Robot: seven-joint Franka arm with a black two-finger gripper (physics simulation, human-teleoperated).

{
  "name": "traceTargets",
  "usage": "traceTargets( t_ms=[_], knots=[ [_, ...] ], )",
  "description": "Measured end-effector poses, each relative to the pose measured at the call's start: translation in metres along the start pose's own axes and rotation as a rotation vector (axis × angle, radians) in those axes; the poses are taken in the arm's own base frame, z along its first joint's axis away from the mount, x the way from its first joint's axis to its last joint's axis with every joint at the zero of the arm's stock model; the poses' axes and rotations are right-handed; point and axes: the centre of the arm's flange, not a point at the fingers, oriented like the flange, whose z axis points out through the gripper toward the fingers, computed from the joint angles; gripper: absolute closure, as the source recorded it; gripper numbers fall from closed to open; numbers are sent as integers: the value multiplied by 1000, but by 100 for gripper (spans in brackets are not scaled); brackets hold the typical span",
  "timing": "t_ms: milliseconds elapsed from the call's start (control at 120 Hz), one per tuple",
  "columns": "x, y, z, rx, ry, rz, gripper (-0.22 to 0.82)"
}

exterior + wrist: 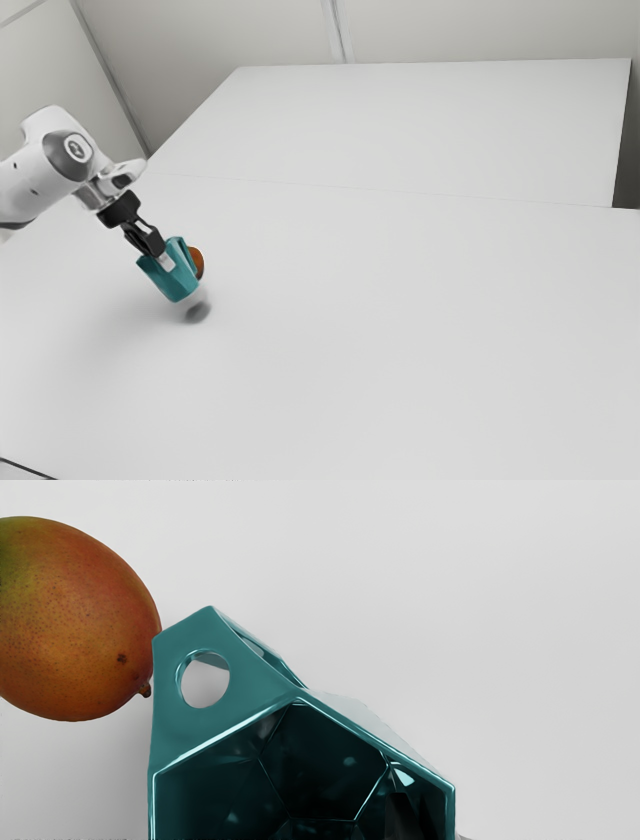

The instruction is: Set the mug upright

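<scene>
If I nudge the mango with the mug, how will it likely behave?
The mango would probably roll, since its sides are rounded, though its slightly oval shape may make it curve or wobble. Its skin looks smooth and unwrinkled, so I'd expect it to feel firm and perhaps a little slippery.

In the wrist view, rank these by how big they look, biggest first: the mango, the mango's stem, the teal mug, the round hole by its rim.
1. Teal mug
2. Mango
3. Round hole
4. Mango's stem
</scene>
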Motion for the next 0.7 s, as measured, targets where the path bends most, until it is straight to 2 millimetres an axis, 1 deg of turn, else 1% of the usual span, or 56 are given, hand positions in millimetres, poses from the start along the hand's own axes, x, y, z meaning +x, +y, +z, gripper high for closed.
traceTargets(
  t_ms=[100,250,417,558,700],
  knots=[
    [2,8,3,48,-20,1,79],
    [13,21,10,115,-43,6,79],
    [10,30,17,164,-50,-30,79],
    [13,47,22,229,-65,-30,79],
    [13,67,38,279,-76,-27,78]
  ],
)
